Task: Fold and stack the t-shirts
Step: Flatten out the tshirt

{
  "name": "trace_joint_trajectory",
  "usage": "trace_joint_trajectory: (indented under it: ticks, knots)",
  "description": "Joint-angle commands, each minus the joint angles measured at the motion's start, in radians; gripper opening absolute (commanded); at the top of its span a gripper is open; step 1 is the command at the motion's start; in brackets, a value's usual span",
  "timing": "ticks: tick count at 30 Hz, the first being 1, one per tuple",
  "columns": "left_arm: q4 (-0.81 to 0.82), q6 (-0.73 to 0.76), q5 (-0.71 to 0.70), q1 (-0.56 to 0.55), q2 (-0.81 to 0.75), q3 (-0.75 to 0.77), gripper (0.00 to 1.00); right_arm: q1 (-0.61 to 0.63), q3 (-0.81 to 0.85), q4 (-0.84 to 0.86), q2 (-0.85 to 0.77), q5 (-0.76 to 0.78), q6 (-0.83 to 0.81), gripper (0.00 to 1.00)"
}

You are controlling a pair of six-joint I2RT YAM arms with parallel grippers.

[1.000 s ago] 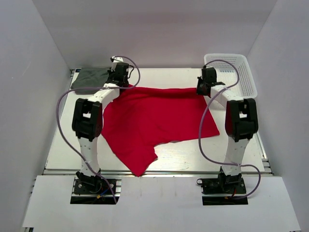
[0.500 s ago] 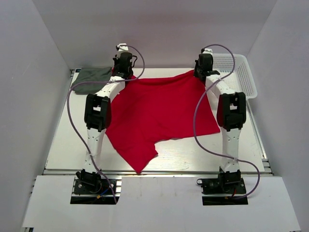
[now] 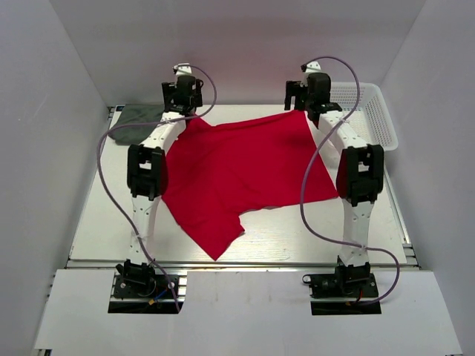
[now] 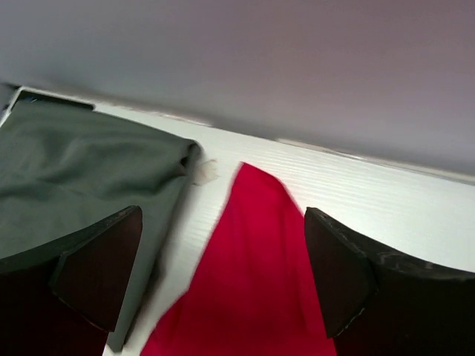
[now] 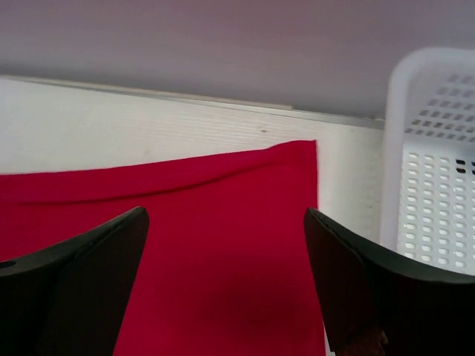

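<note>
The bright red t-shirt (image 3: 245, 170) lies spread flat over the middle of the table, with one point of cloth reaching the near edge. My left gripper (image 3: 182, 96) hovers open above the shirt's far left corner (image 4: 252, 274), nothing between its fingers (image 4: 96, 267). Over the far right corner (image 5: 185, 185) my right gripper (image 3: 300, 93) also stands open and holds nothing. The dark grey-green t-shirt (image 3: 137, 122) lies folded at the back left, just left of the red corner, and shows under the left finger (image 4: 82, 170).
A white mesh basket (image 3: 375, 111) stands at the back right, close beside the red shirt's right corner (image 5: 430, 185). The back wall rises just past both grippers. Grey side walls close in the table.
Both grippers carried the red shirt's far edge toward the back wall, then opened and let it go. The far edge now lies on the table farther back.
</note>
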Motion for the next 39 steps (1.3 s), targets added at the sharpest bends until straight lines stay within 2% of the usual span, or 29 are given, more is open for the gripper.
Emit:
trace_joint_trajectory:
  ticks: [1,3,5,8,10,13,17,22,26,31,33,39]
  knots:
    - [-0.157,-0.071,0.189,-0.029,-0.225,-0.046,1.00,0.030,-0.067,-0.008,-0.167,-0.161,-0.043,0.90]
    - [-0.233,-0.117,0.296,-0.040,-0.319,-0.124,1.00,0.045,-0.126,-0.072,-0.213,-0.187,-0.033,0.90]
    - [-0.243,-0.177,0.351,-0.062,-0.397,-0.297,1.00,0.051,-0.173,-0.108,-0.262,-0.191,0.009,0.90]
    - [-0.209,-0.216,0.395,-0.086,-0.552,-0.555,1.00,0.050,-0.414,-0.083,-0.325,-0.199,0.088,0.90]
    - [-0.200,-0.240,0.408,-0.115,-0.606,-0.701,1.00,0.048,-0.519,-0.057,-0.371,-0.185,0.140,0.90]
    - [-0.189,-0.268,0.451,-0.149,-0.637,-0.830,1.00,0.042,-0.651,-0.050,-0.380,-0.156,0.190,0.90]
    - [-0.203,-0.298,0.511,-0.160,-0.606,-0.893,1.00,0.042,-0.708,-0.105,-0.354,-0.138,0.243,0.90]
    - [-0.095,-0.299,0.612,-0.160,-0.635,-1.020,1.00,0.041,-0.870,-0.093,-0.379,-0.141,0.361,0.90]
    - [-0.085,-0.299,0.614,-0.160,-0.657,-1.074,1.00,0.038,-0.969,-0.094,-0.409,-0.173,0.411,0.90]
    - [-0.034,-0.233,0.721,-0.160,-0.764,-1.186,1.00,0.041,-1.107,-0.094,-0.539,-0.176,0.468,0.90]
    - [-0.034,-0.196,0.785,-0.160,-0.808,-1.212,1.00,0.039,-1.154,-0.103,-0.598,-0.139,0.479,0.90]
    - [-0.140,-0.174,0.798,-0.187,-1.029,-1.257,1.00,0.039,-1.201,-0.192,-0.776,0.048,0.502,0.90]
